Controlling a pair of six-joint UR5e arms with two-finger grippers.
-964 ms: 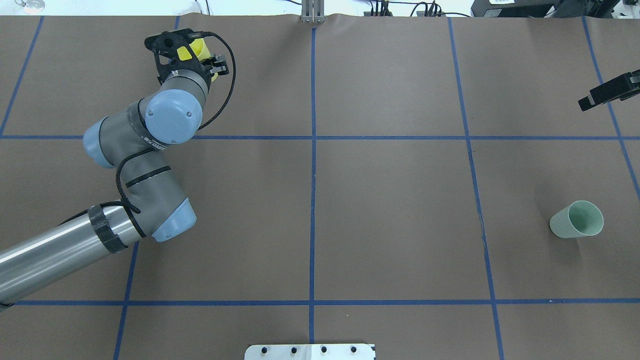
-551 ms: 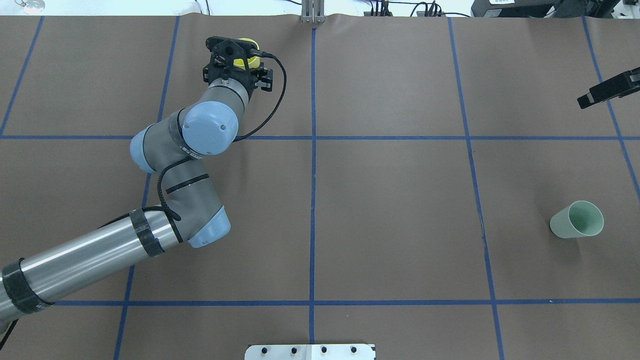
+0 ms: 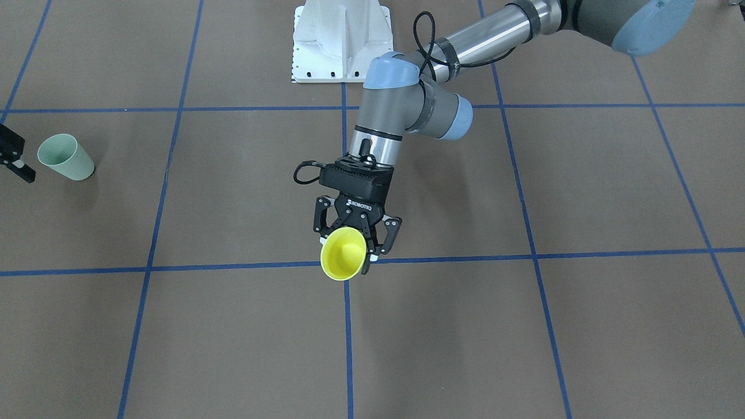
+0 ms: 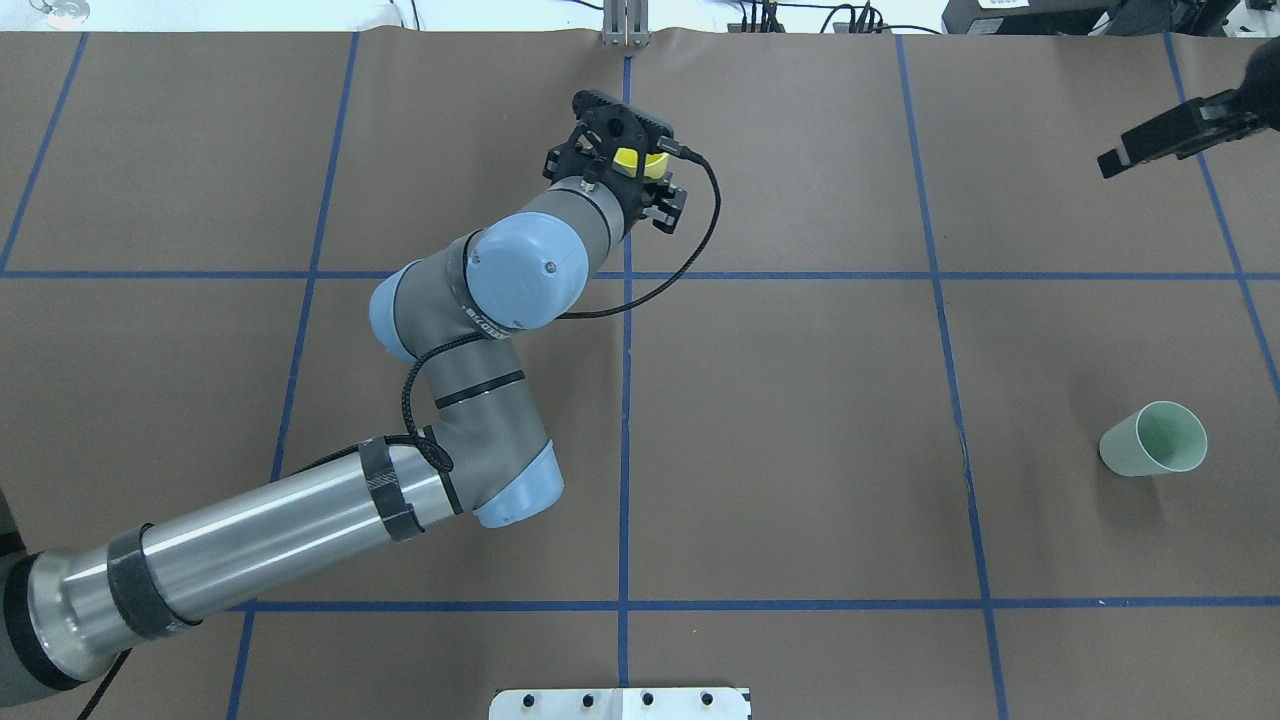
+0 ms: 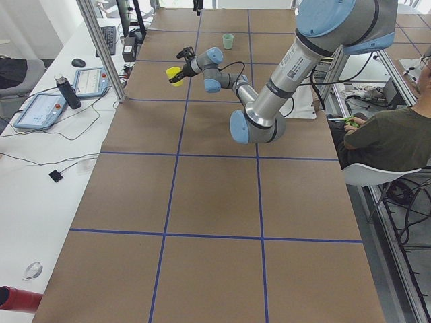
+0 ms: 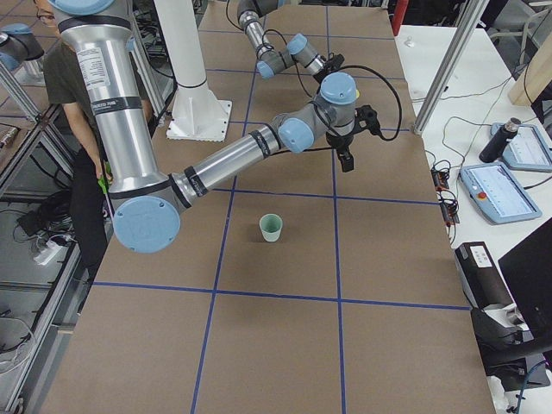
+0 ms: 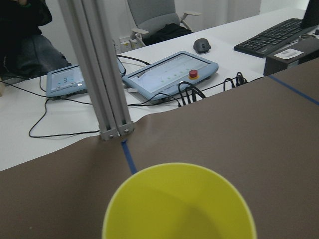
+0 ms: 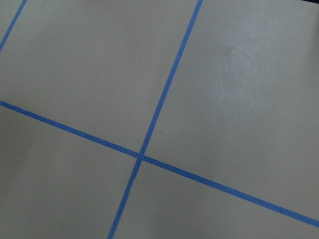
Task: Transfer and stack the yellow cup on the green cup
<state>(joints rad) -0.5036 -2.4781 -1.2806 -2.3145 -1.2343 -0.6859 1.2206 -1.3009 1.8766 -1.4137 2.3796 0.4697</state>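
Note:
My left gripper is shut on the yellow cup and holds it above the table, tilted on its side, near the centre line at the far side. The cup also shows in the overhead view, and its open mouth fills the bottom of the left wrist view. The green cup stands on the table at the right and also shows in the front-facing view. My right gripper hovers far beyond the green cup at the right edge. It is open.
Blue tape lines divide the brown table into squares. A metal post stands at the far edge, with tablets, cables and a keyboard behind it. The white robot base plate sits at the near edge.
My left arm has swung right with the yellow cup, from the far left square to the centre line. My right gripper has shifted left and farther away.

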